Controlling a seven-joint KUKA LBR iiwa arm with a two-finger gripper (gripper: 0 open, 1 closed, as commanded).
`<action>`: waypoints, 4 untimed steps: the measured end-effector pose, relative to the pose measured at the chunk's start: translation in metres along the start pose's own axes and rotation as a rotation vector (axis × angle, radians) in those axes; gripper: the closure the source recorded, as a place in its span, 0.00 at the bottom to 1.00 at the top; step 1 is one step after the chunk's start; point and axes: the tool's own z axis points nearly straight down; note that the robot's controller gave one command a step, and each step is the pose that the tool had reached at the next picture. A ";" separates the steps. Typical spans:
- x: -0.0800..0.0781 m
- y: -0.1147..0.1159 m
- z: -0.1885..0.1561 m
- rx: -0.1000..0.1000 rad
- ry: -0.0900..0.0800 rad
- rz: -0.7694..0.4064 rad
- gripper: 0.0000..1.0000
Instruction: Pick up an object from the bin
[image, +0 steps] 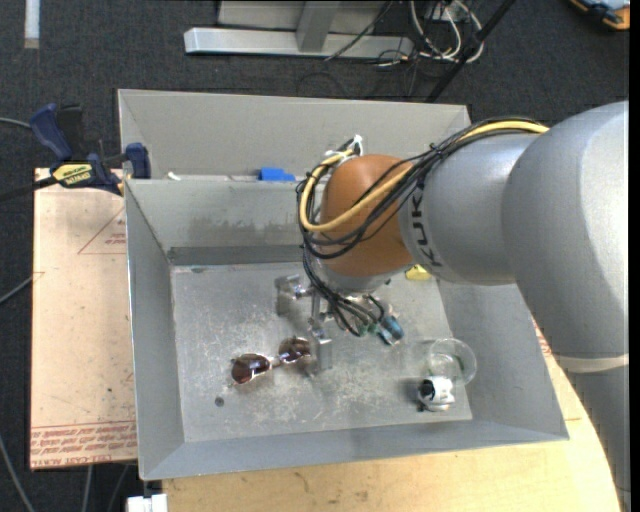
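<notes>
1. The gripper (314, 338) hangs low over the middle of the bin (150, 300), beneath the arm's orange cover (360, 215). The wrist and its cables hide much of it, so I cannot tell whether it stands apart or together, and nothing shows clamped in it.
2. The nearest thing is a pair of sunglasses (268, 363) with brownish lenses, lying flat on the floor left of centre and a little to the near side.
3. Their long axis runs left to right, with the right end tipped slightly toward the far wall.
4. The gripper is at that right end, over or just beside the right lens, and the left lens lies clear of it further left. Whether metal touches the frame cannot be read.
5. I judge that a grasp would need to close across the frame, not along it.
6. The floor is bare, scuffed grey metal, hard and flat, so a thin frame may slide.
7. There is open floor to the left and near sides. A clear round thing (442, 375) lies well apart at the near right.
</notes>
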 end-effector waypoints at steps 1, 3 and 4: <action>-0.022 0.036 -0.005 0.000 -0.001 -0.123 0.00; -0.003 0.073 0.000 -0.001 0.001 -0.457 0.00; 0.008 0.069 0.003 -0.002 0.001 -0.450 1.00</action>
